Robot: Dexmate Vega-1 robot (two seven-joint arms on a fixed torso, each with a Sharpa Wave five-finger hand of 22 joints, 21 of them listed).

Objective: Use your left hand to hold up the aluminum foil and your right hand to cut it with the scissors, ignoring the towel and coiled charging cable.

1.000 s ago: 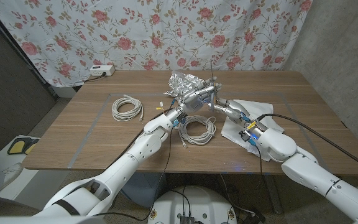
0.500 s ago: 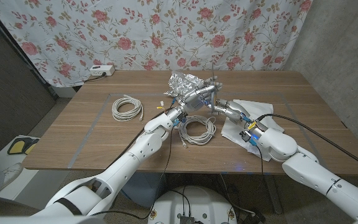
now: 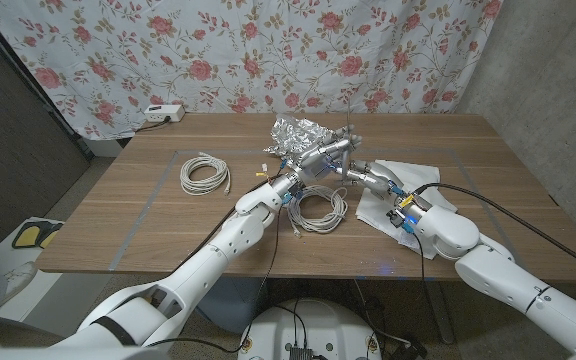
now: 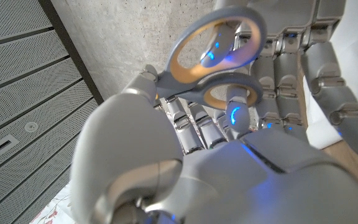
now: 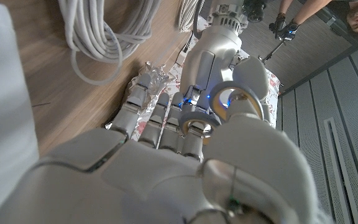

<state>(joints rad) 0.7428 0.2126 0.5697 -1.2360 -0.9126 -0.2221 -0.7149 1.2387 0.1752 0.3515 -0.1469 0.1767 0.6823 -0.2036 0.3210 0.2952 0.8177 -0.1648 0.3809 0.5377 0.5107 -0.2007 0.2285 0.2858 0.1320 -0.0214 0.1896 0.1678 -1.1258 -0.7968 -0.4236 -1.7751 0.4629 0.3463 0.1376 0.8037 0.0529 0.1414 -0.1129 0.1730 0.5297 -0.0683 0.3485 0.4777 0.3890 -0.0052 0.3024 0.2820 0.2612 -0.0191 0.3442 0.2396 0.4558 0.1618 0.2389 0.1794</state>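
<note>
1. Risk of a missed cut: judging from the head view, the left hand [image 3: 318, 157] and right hand [image 3: 360, 174] are crowded together at the foil's edge, so the blades could close on the robot's own fingers [image 5: 148, 118] or on air rather than on the sheet.
2. Slippage is a second worry: the aluminum foil [image 3: 296, 133] is a crumpled lump, and a weak hold could let it tear loose or sag onto the table [image 3: 148, 205] when the blades bite.
3. Right hand grasps the scissors [image 4: 216, 62], fingers through the orange-lined loops; the thin blades rise near the foil's 3 o'clock side.
4. Left hand holds the scissors too; the foil lies at the table's far middle.
5. Stray contact with the coiled charging cable [image 3: 320, 208], at 6 o'clock from both hands, or the towel [image 3: 400, 178] beneath the right wrist, could drag them along.
</note>
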